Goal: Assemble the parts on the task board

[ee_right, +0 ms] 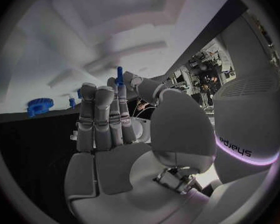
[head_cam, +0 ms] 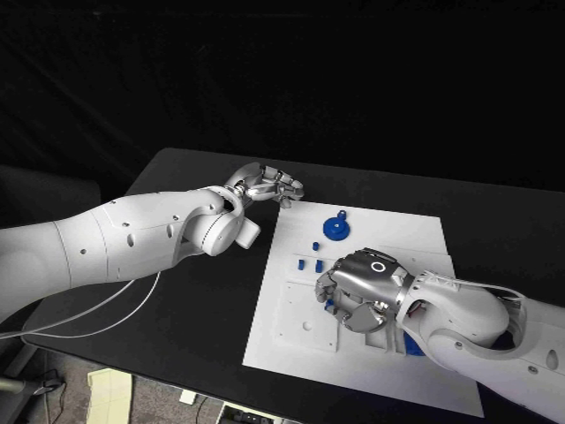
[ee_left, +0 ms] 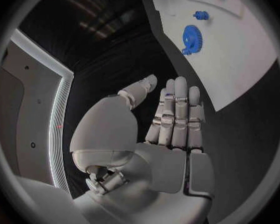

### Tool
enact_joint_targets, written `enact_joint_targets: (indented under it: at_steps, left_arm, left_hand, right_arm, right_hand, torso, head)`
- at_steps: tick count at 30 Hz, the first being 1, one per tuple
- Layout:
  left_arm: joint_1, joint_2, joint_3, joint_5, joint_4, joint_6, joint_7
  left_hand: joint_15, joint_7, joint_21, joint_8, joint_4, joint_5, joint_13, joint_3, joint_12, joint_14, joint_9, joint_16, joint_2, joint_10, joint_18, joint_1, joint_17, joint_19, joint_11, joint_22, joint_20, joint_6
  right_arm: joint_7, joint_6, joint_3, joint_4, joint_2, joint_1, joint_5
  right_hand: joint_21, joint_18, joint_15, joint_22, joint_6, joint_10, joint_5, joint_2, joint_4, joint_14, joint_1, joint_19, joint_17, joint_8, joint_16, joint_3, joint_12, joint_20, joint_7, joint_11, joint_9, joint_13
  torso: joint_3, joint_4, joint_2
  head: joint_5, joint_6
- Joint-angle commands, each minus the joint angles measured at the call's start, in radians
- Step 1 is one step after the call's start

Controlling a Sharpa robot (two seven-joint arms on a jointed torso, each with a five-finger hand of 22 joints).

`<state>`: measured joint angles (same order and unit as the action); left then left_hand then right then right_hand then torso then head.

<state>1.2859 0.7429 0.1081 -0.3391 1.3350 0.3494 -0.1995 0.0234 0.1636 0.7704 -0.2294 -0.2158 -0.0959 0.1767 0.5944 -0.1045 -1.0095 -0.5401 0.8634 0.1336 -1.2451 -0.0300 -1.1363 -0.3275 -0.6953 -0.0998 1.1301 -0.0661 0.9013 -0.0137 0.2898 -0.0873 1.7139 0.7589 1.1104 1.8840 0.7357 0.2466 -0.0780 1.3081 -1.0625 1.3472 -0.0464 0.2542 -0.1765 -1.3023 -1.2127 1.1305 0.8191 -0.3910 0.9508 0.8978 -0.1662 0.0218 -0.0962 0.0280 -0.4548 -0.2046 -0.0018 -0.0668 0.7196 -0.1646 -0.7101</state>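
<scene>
Right hand low over the task board, near its middle, a slim blue peg pinched upright at its fingertips; small blue parts lie just beyond it; blue gear near the board's far edge; left hand over the black table off the board's far left corner, fingers straight and close together, holding nothing.

We read just 1 piece of text: the brand word "sharpa" on the white casing of the right arm in the right wrist view, upside down beside a glowing stripe. We make out no other lettering or numbers.
</scene>
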Motion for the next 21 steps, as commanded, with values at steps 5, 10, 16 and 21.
enact_joint_targets:
  at_steps: [5, 10, 16, 21]
  left_arm:
    - [0.001, -0.002, -0.001, -0.001, 0.002, -0.01, -0.001]
    - [0.001, -0.002, -0.001, -0.002, 0.002, -0.012, 0.0]
    - [0.001, -0.002, -0.001, -0.002, 0.002, -0.011, 0.001]
    - [0.001, -0.002, -0.001, -0.003, 0.002, -0.011, 0.002]
  left_hand:
    - [-0.002, -0.001, -0.006, -0.005, -0.007, -0.001, 0.001, 0.0, 0.003, -0.006, 0.002, -0.007, -0.014, 0.005, 0.014, 0.0, -0.002, 0.005, 0.0, 0.002, -0.01, -0.009]
    - [-0.002, -0.001, -0.007, -0.006, -0.007, -0.001, 0.001, 0.001, 0.003, -0.006, 0.002, -0.008, -0.015, 0.005, 0.014, -0.001, -0.002, 0.005, 0.0, 0.002, -0.01, -0.009]
    - [-0.002, -0.001, -0.007, -0.006, -0.007, -0.001, 0.001, 0.001, 0.003, -0.006, 0.002, -0.008, -0.015, 0.005, 0.014, -0.001, -0.003, 0.005, 0.0, 0.002, -0.01, -0.009]
    - [-0.002, -0.001, -0.007, -0.006, -0.007, -0.001, 0.001, 0.001, 0.003, -0.006, 0.002, -0.009, -0.015, 0.005, 0.014, -0.002, -0.003, 0.005, 0.0, 0.002, -0.011, -0.009]
  right_arm:
    - [0.005, 0.001, -0.001, 0.003, 0.001, -0.002, 0.028]
    - [0.011, 0.004, -0.001, 0.004, 0.0, -0.002, 0.032]
    - [0.017, 0.013, -0.001, 0.006, -0.001, -0.002, 0.041]
    - [0.019, 0.014, -0.001, 0.008, 0.002, -0.002, 0.043]
  right_hand:
    - [0.006, 0.015, -0.006, 0.023, 0.003, 0.008, -0.004, -0.013, -0.002, -0.002, -0.003, -0.001, -0.001, -0.001, 0.001, -0.004, -0.006, -0.005, -0.001, -0.002, -0.001, -0.08]
    - [0.006, 0.015, -0.006, 0.023, 0.003, 0.008, -0.004, -0.013, -0.002, -0.002, -0.003, -0.001, -0.001, -0.001, 0.001, -0.004, -0.006, -0.005, -0.001, -0.002, -0.002, -0.081]
    - [0.007, 0.015, -0.007, 0.023, 0.003, 0.008, -0.004, -0.012, -0.002, -0.003, -0.003, -0.001, -0.001, -0.001, 0.002, -0.004, -0.006, -0.005, -0.001, -0.003, -0.002, -0.081]
    - [0.007, 0.015, -0.007, 0.022, 0.002, 0.009, -0.004, -0.012, -0.003, -0.003, -0.003, 0.0, -0.001, -0.001, 0.002, -0.003, -0.006, -0.005, -0.001, -0.003, -0.002, -0.082]
  torso:
    - [-0.0004, -0.0001, 0.0]
    - [-0.0001, 0.0001, 0.0]
    - [-0.0002, -0.0001, 0.0]
    - [-0.0003, -0.0004, 0.0]
  head:
    - [-0.001, -0.001]
    - [-0.002, -0.001]
    - [-0.002, -0.002]
    - [-0.002, -0.002]
